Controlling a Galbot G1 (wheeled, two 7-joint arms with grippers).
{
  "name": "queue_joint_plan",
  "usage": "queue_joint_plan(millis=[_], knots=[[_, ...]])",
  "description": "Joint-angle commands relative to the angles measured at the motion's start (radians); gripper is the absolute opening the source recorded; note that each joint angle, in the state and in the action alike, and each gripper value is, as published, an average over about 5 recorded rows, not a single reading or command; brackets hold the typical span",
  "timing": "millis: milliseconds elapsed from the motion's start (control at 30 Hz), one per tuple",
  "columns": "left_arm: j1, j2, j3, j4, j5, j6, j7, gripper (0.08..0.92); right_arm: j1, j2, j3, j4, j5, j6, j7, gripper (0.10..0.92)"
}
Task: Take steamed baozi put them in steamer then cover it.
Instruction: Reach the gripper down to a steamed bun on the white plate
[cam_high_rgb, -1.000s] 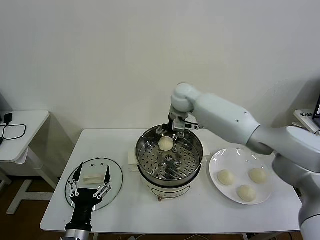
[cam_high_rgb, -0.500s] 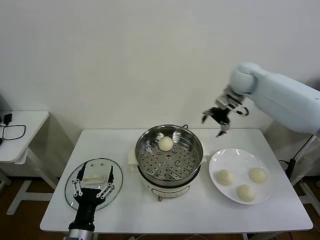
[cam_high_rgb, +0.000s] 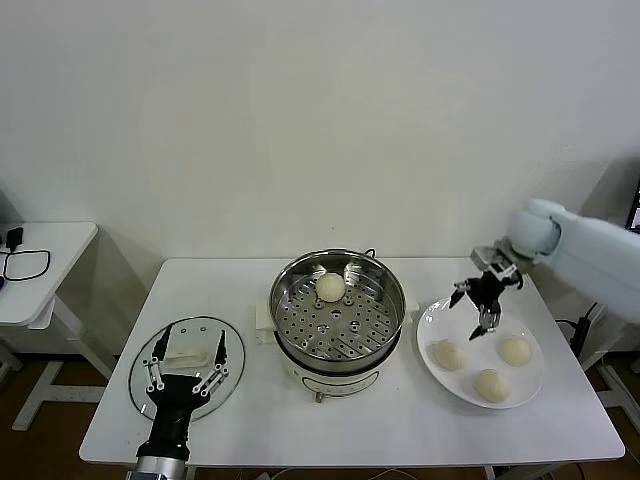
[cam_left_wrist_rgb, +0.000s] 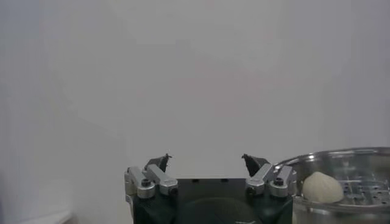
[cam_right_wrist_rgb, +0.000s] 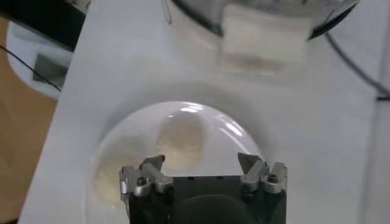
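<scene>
One baozi (cam_high_rgb: 331, 287) lies on the perforated tray at the back of the steel steamer (cam_high_rgb: 340, 305); it also shows in the left wrist view (cam_left_wrist_rgb: 322, 187). Three baozi (cam_high_rgb: 450, 354) (cam_high_rgb: 515, 350) (cam_high_rgb: 491, 385) lie on the white plate (cam_high_rgb: 435, 320). My right gripper (cam_high_rgb: 478, 306) hangs open and empty above the plate's back left edge; the right wrist view shows a bun (cam_right_wrist_rgb: 181, 137) under it. The glass cover (cam_high_rgb: 145, 352) with its white handle (cam_high_rgb: 186, 355) lies flat at the table's front left. My left gripper (cam_high_rgb: 186, 371) is open high above the cover.
A white side table (cam_high_rgb: 40, 270) with a black cable stands at the far left. The table's front edge (cam_high_rgb: 350, 455) runs just in front of the plate and cover. A white handle sticks out from the steamer base.
My right gripper has left the bun in the steamer, swung up and right, then come down over the plate. The left gripper has stayed high above the cover.
</scene>
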Motion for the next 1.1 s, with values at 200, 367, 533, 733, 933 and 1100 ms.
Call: queue_joint_plan(millis=[200,367,533,733,933,1100], knots=[[-0.012,-0.003,-0.023,0.002,-0.015,0.004,-0.002,0.823,-0.183,0.036,0.063,-0.07,-0.035,-0.029,0.099,0.823],[-0.022,0.001,-0.054,-0.004,-0.041,0.013,-0.002,0.823,-0.184,0.057,0.068,-0.084,-0.028,-0.03,0.124,0.823],[-0.027,0.002,-0.066,-0.001,-0.052,0.018,-0.002,0.823,-0.183,0.069,0.067,-0.086,-0.021,-0.029,0.133,0.822],[-0.024,0.0,-0.055,-0.003,-0.051,0.019,-0.002,0.823,-0.172,0.066,0.064,-0.073,-0.029,-0.03,0.129,0.741],[-0.024,0.002,-0.049,-0.006,-0.051,0.02,-0.002,0.823,-0.082,0.028,0.035,-0.022,-0.045,-0.03,0.093,0.66],[-0.027,0.006,-0.04,-0.008,-0.051,0.021,-0.002,0.823,0.06,0.005,0.006,0.018,-0.038,-0.027,0.014,0.646]])
